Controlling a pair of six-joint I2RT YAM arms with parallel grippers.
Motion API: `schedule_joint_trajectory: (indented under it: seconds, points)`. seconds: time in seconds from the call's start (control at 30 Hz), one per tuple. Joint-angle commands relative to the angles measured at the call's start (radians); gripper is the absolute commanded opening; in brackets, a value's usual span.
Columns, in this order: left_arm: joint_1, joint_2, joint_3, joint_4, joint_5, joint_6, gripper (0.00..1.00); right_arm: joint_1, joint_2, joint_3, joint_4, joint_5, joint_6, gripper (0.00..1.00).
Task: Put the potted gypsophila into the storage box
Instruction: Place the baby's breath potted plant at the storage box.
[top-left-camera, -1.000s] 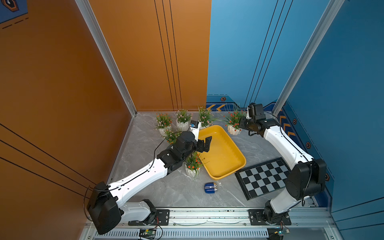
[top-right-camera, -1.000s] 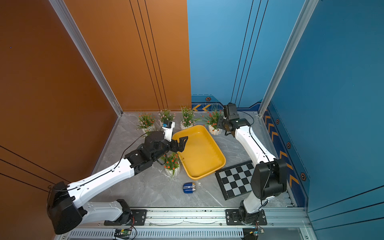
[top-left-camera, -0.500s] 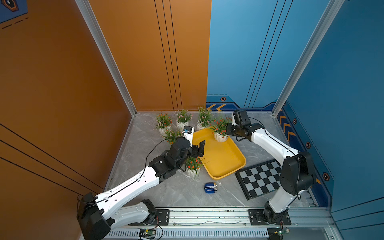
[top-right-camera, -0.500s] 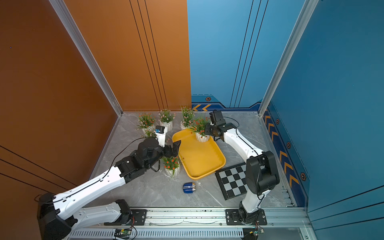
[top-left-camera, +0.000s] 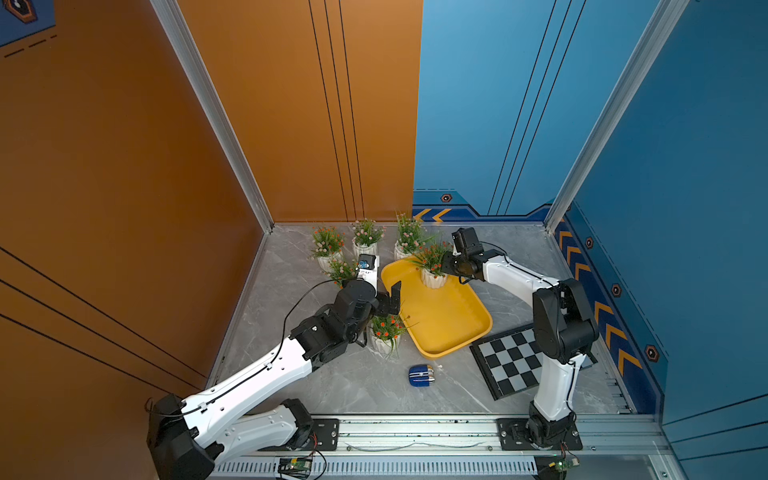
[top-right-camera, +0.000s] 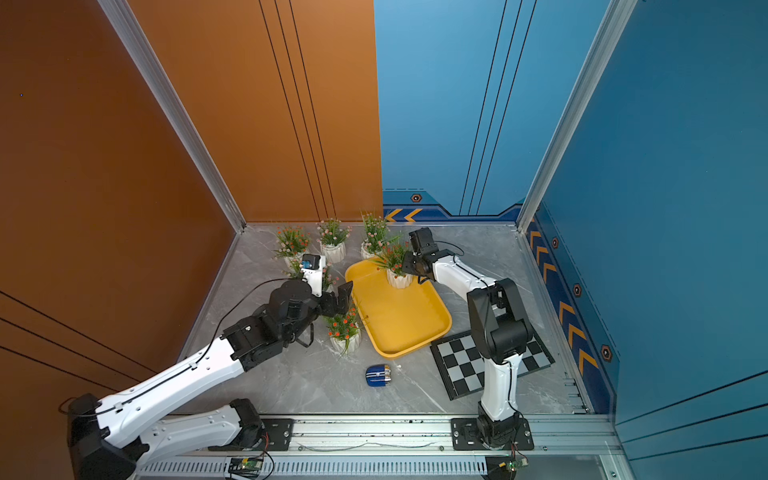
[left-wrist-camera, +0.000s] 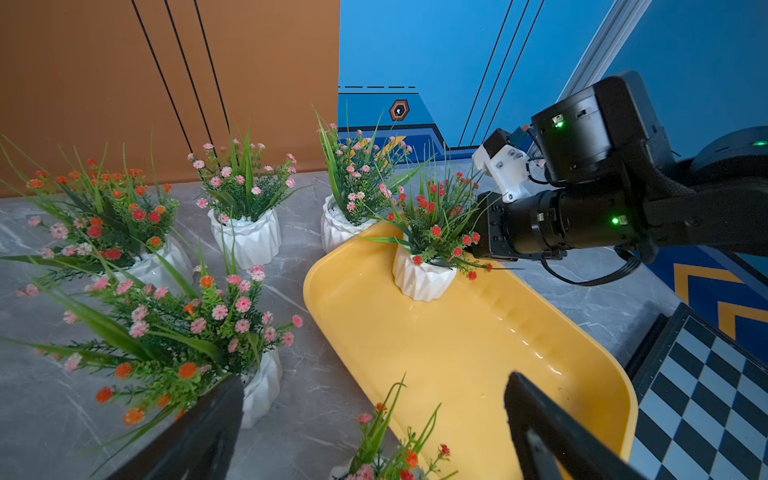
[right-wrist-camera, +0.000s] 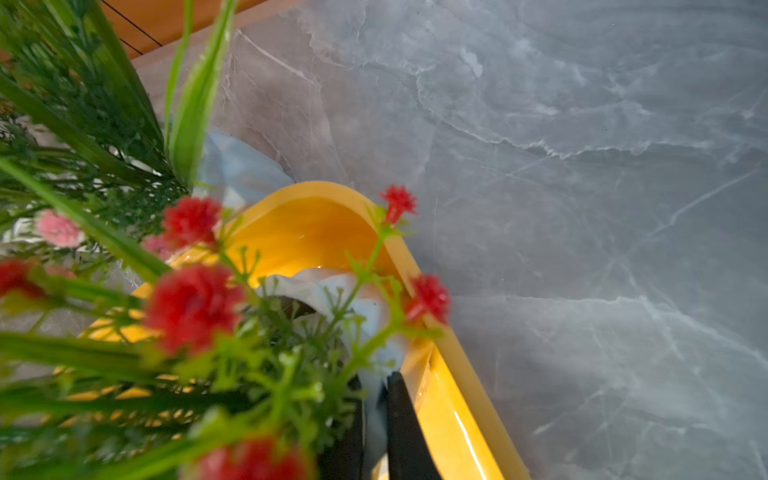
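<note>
- Top views both show the potted gypsophila (top-left-camera: 433, 277) (top-right-camera: 399, 278), red blooms in a white ribbed pot. It is inside the storage box (top-left-camera: 451, 324) at its far end, close to the corner rim.
- From the left wrist camera, the pot's base (left-wrist-camera: 422, 282) sits low over the yellow floor of the box. I cannot tell whether it actually touches.
- The right pincer (right-wrist-camera: 376, 411) is clamped narrow on the pot. The right wrist view shows its black fingers (right-wrist-camera: 402, 419) with the white edge of the pot between them.
- The left pincer (top-left-camera: 392, 298) is spread wide and holds nothing. It hangs over the long rim of the box on the left arm's side.
- Just beside that rim, under the left arm's wrist, a second pot with orange-red flowers (top-left-camera: 384, 338) stands on the grey marbled surface (top-left-camera: 357, 386).
- Four more flowerpots (top-left-camera: 365, 243) cluster beyond the box, toward the far wall.
- A black-and-grey checkered board (top-left-camera: 515, 361) lies just beside the near corner of the box, by the right arm's base.
- A small blue object (top-left-camera: 420, 376) lies on the surface nearer the rail, apart from both box and board.
</note>
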Motion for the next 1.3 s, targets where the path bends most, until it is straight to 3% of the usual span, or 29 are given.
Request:
schedule_joint_trajectory:
  seconds: [0.0,0.83,1.03,1.27]
  points:
    - [0.01,0.019,-0.012,-0.021,-0.02,-0.015,0.98,0.003,0.009,0.048,0.081,0.047,0.018,0.0]
    - [0.042,0.18,0.105,-0.024,0.045,0.01,0.98,-0.122,-0.005,-0.018,0.098,0.096,0.011,0.03]
    - [0.044,0.173,0.107,-0.027,0.046,0.011,0.98,-0.14,-0.02,-0.016,0.103,0.091,0.024,0.27]
    - [0.042,0.158,0.104,-0.035,0.054,0.015,0.98,-0.151,-0.097,-0.019,0.103,0.106,0.011,0.4]
